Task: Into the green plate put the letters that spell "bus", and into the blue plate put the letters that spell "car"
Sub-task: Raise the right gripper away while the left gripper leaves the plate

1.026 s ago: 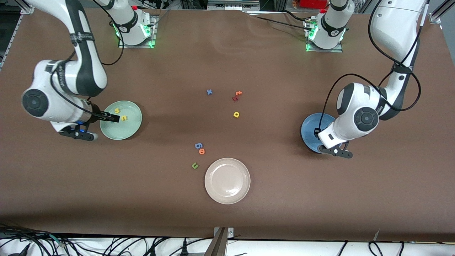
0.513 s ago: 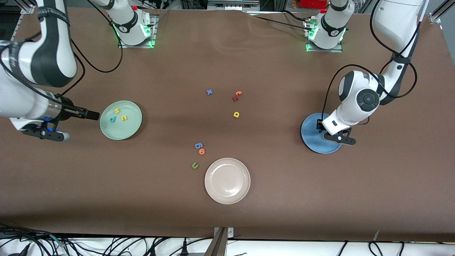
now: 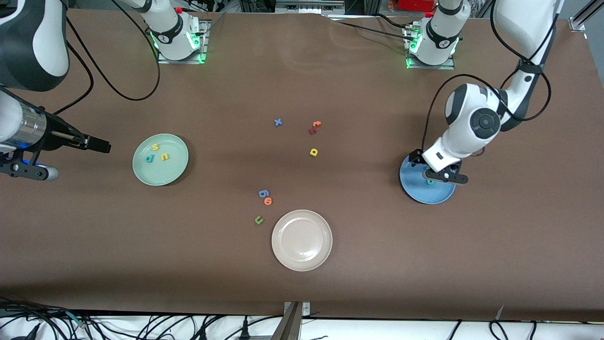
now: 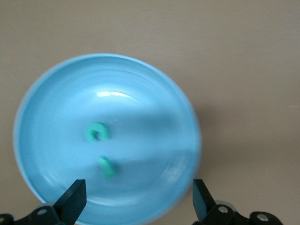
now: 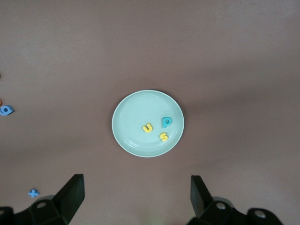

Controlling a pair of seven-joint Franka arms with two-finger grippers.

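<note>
The green plate [image 3: 160,171] [image 5: 132,112] holds a teal "b" [image 3: 149,158] [image 5: 166,122], a yellow "u" [image 3: 164,156] [image 5: 148,128] and a yellow "s" [image 3: 155,147] [image 5: 163,136]. My right gripper [image 3: 101,145] [image 5: 136,197] is open and empty over bare table beside that plate, toward the right arm's end. The blue plate [image 3: 415,189] [image 4: 154,103] holds a teal "c" [image 4: 98,132] and a teal "r" [image 4: 107,167]. My left gripper [image 3: 424,166] [image 4: 138,204] hangs open over it, holding nothing. The yellow "a" [image 3: 314,152] lies mid-table.
A beige plate [image 3: 302,262] sits nearest the front camera. Loose on the table are an olive "u" [image 3: 258,219], an orange "o" [image 3: 268,201], a blue "6" [image 3: 263,193], a blue "x" [image 3: 278,122], an orange "t" [image 3: 316,123] and a dark red letter [image 3: 312,131].
My left gripper opened over the blue plate and rose, leaving a teal letter there. My right gripper drew back off the green plate toward its end of the table, uncovering the "b".
</note>
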